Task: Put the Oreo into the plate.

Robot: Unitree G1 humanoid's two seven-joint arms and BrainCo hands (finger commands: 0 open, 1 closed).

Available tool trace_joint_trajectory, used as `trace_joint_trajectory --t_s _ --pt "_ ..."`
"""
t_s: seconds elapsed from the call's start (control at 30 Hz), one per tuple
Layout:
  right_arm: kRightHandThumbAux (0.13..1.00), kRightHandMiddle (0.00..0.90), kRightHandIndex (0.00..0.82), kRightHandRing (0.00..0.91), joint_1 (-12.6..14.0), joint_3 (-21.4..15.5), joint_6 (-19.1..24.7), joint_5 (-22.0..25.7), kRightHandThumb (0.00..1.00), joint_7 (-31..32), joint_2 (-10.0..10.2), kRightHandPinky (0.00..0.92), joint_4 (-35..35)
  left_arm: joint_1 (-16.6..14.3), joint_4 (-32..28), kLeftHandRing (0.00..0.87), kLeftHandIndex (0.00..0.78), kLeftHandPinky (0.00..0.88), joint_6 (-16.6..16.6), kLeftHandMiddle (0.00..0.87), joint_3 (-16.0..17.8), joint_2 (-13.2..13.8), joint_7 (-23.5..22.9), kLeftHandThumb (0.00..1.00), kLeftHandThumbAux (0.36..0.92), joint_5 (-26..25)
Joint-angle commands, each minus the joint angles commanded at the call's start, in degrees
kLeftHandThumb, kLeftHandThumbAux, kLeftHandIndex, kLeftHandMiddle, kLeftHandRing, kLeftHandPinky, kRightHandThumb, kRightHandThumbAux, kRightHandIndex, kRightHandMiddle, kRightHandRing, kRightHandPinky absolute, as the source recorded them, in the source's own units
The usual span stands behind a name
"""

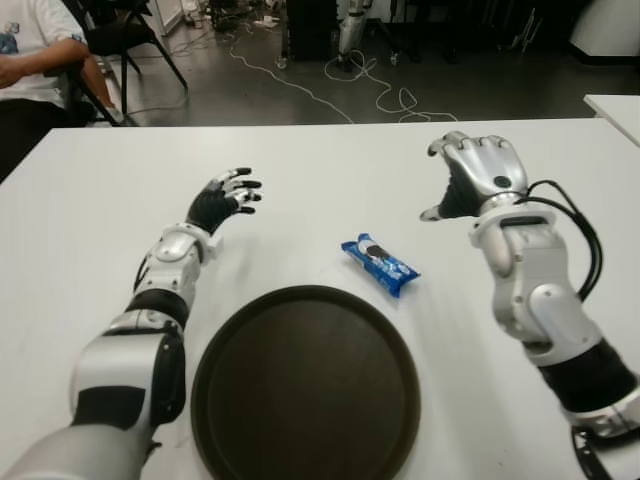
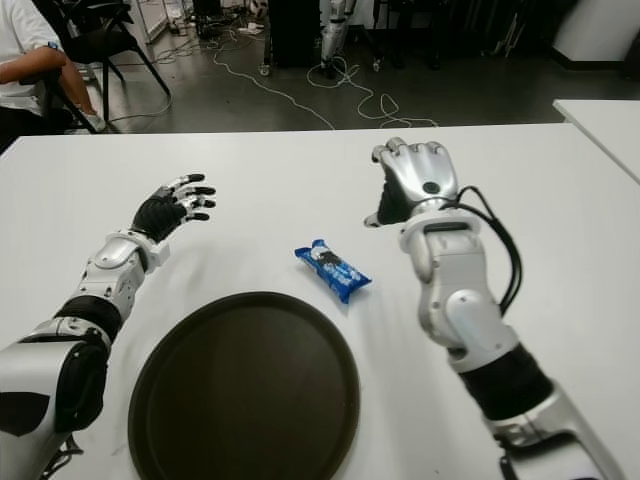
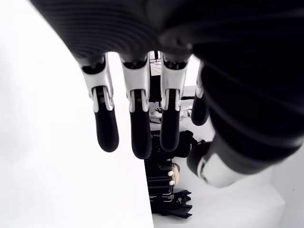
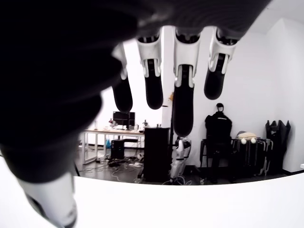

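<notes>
Dark plate (image 1: 305, 385) holds nothing (blue Oreo (image 1: 380, 264) lies just beside).

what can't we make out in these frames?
- Oreo pack: the print is too small to read in both eye views; absent from both wrist views.
- Plate: near rim cut off by the bottom edge in both eye views.
- Right robot hand: palm faces away in the eye views.
- Left robot hand: whether it touches the table is unclear.
</notes>
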Motion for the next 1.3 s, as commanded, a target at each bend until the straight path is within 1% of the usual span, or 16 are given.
trace_joint_trajectory --t_s 0.1,0.2,0.47,0.53,0.6,0.73,0.83,0.87,0.9,0.97,1.1,1.13,1.2,1.3 --pt "0.736 0.321 0.356 0.354 0.85 1.22 0.04 -0.26 0.0 -1.32 2.18 0.397 2.3 0.01 -0.02 0.293 0.183 0.334 0.0 0.283 -0.08 0.0 0.02 0.085 0.727 0.07" --pt "0.706 0.334 0.361 0.374 0.35 1.33 -0.68 0.7 0.0 -2.14 3.63 0.426 4.61 0.04 -0.07 0.291 0.183 0.331 -0.03 0.283 -0.21 0.03 0.05 0.086 0.724 0.18" --pt "0.661 0.352 0.362 0.403 -1.7 0.89 -2.91 1.41 0.0 -2.3 4.63 0.458 7.82 0.17 -0.02 0.293 0.184 0.334 -0.28 0.285 -0.34 0.15 0.02 0.068 0.725 0.42" --pt "0.656 0.355 0.364 0.409 -2.98 0.63 -3.23 2.15 0.0 -4.64 5.66 0.467 11.29 0.19 -0.05 0.294 0.186 0.335 -0.38 0.286 -0.39 0.17 -0.02 0.064 0.726 0.48" --pt "0.646 0.354 0.356 0.414 -3.59 0.39 -3.4 2.66 0.0 -6.69 6.35 0.473 13.41 0.2 -0.06 0.298 0.19 0.338 -0.38 0.289 -0.43 0.18 0.0 0.06 0.726 0.52" --pt "0.639 0.343 0.336 0.41 -4.09 0.05 -3.74 3.68 0.0 -9.95 7.03 0.475 15.85 0.23 -0.07 0.3 0.191 0.341 -0.38 0.292 -0.51 0.21 0.04 0.059 0.725 0.51" --pt "0.64 0.321 0.301 0.391 -4.47 -0.24 -4.29 4.7 0.0 -12.09 7.2 0.46 17.74 0.23 -0.07 0.301 0.19 0.341 -0.34 0.291 -0.63 0.26 0.08 0.061 0.726 0.54" --pt "0.64 0.31 0.283 0.38 -4.52 -0.32 -4.5 4.98 0.0 -12.62 7.19 0.448 18.12 0.24 -0.07 0.3 0.189 0.341 -0.36 0.29 -0.69 0.3 0.12 0.063 0.725 0.58" --pt "0.636 0.273 0.237 0.337 -4.56 -0.36 -4.65 5.21 0.0 -13.03 7.18 0.395 18.4 0.25 -0.08 0.3 0.188 0.34 -0.38 0.29 -0.73 0.32 0.15 0.065 0.721 0.61" --pt "0.632 0.241 0.197 0.299 -4.62 -0.36 -4.87 5.64 0.0 -13.61 7.13 0.348 18.76 0.27 -0.09 0.3 0.187 0.34 -0.41 0.29 -0.77 0.35 0.2 0.067 0.717 0.62" --pt "0.624 0.129 0.1 0.154 -4.59 -0.37 -5.42 6.5 0.0 -14.55 7.02 0.166 19.4 0.28 -0.1 0.303 0.188 0.348 -0.44 0.292 -0.75 0.33 0.27 0.076 0.712 0.59" --pt "0.624 0.117 0.091 0.139 -4.46 -0.27 -5.51 6.55 0.0 -14.98 7.11 0.148 19.71 0.29 -0.09 0.304 0.188 0.349 -0.46 0.292 -0.83 0.35 0.27 0.077 0.712 0.68" --pt "0.638 0.061 0.049 0.062 -4.39 -0.01 -5.5 6.61 0.0 -15.63 7.36 0.081 20.31 0.31 -0.1 0.305 0.19 0.346 -0.54 0.295 -0.99 0.47 0.21 0.079 0.71 0.84" --pt "0.654 0.02 0.016 0.02 -4.54 0.38 -5.34 6.72 0.0 -16.42 7.79 0.031 21.26 0.33 -0.12 0.304 0.19 0.343 -0.7 0.295 -1.17 0.64 0.11 0.074 0.71 0.98"
